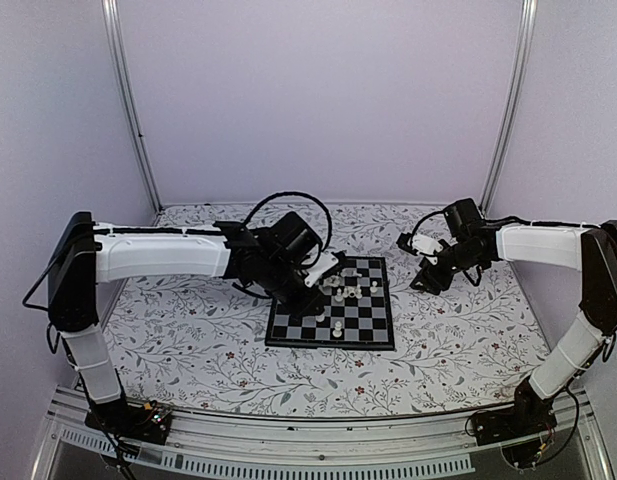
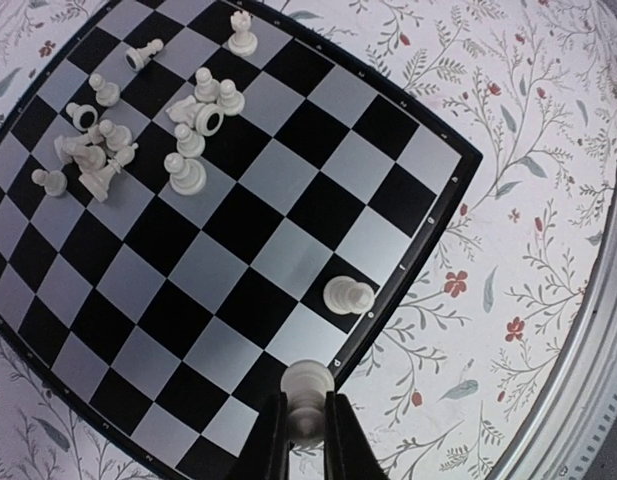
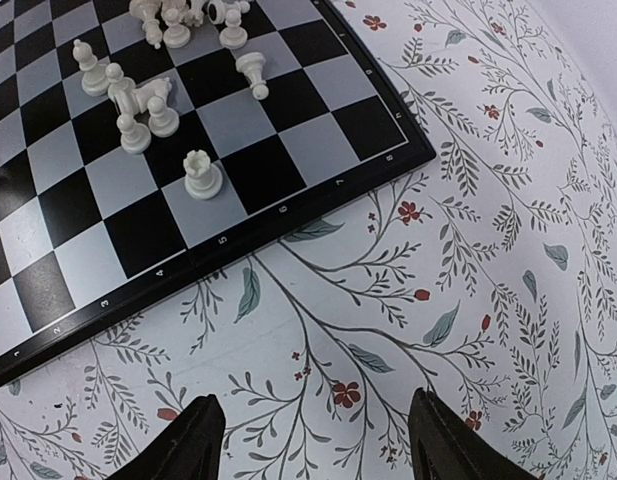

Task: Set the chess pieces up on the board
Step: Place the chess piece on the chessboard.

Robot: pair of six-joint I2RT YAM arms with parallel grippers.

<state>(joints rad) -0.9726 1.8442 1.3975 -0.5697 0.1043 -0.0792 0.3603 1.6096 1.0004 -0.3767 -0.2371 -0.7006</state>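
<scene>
Left wrist view: the left claw [image 2: 307,412] is clamped on a white pawn [image 2: 308,378]. Its two dark fingers [image 2: 273,445] pinch the upper part by the head from either side, so the wide round base shows beyond them. The pawn sits at the very edge of the board [image 2: 288,200], right by the thin black border, and I can't tell whether its base touches the squares or hangs just above them. Near it, in the same edge row, a second pawn [image 2: 348,295] stands upright on a black square. Well apart from both, toward the far part of the board, the other pieces [image 2: 138,140] lie in a loose huddle, some upright and some tipped on their sides and touching. One castle-topped piece [image 2: 242,35] stands alone beyond them. Over on the other side, the right claw [image 3: 316,445] is spread wide with nothing between its tips. It hangs above the flowered table [image 3: 468,250], off the board and just beyond its numbered border. From the top view, the board lies flat near the middle of the table. The left arm reaches over the board's left side, and the right arm is held out to the board's right, clear of it.
</scene>
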